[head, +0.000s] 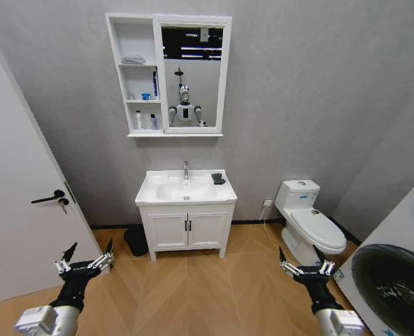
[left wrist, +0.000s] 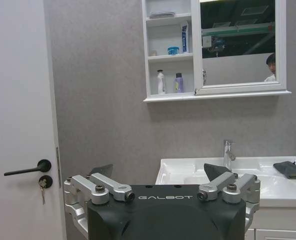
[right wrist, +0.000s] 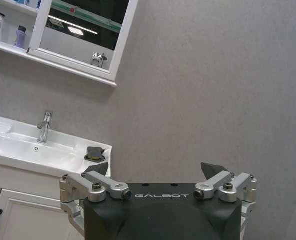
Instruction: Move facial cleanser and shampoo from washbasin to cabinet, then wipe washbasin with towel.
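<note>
The white washbasin [head: 151,190] with its chrome tap stands across the room against the grey wall. The dark folded towel [head: 218,179] lies on its right rear corner [left wrist: 289,169] [right wrist: 94,154]. Above hangs the cabinet [head: 175,134]. On its lowest shelf stand a white bottle [head: 139,121] [left wrist: 161,82] and a purple bottle [head: 153,122] [left wrist: 179,83]; I cannot tell which is the facial cleanser and which the shampoo. My left gripper [head: 90,248] [left wrist: 159,172] and right gripper [head: 300,255] [right wrist: 157,170] are held low, far from the basin, both open and empty.
A low two-door vanity [head: 187,229] carries the basin, with a dark object [head: 136,239] on the floor at its left. A door [head: 18,210] is at the left, a toilet [head: 308,220] at the right, a washing machine [head: 392,280] near right. Wooden floor lies between.
</note>
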Motion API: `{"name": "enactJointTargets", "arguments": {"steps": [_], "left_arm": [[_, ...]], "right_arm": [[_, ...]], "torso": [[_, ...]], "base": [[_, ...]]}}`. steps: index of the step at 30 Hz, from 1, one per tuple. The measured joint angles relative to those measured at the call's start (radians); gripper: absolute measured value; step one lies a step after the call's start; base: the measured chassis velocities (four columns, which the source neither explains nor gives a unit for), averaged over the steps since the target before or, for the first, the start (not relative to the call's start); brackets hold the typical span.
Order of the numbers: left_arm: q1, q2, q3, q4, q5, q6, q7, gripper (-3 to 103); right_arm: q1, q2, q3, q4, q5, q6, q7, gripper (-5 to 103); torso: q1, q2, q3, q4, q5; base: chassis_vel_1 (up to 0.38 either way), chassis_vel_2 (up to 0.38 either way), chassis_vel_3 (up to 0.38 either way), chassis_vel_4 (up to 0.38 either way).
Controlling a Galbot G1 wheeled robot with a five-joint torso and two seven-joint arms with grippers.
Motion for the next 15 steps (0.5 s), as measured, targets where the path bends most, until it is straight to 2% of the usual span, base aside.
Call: {"name": "enactJointTargets", "arguments": {"steps": [15], "left_arm": [[0.0, 0.0, 0.0, 0.0, 0.0, 0.0, 0.0, 100]], "right_arm": [[0.0, 0.0, 0.0, 0.001, -0.003, -0.004, 0.0, 100]], "torso": [[0.0, 0.0, 0.0, 0.0, 0.0]], "base": [[0.0, 0.0, 0.0, 0.0]]}}
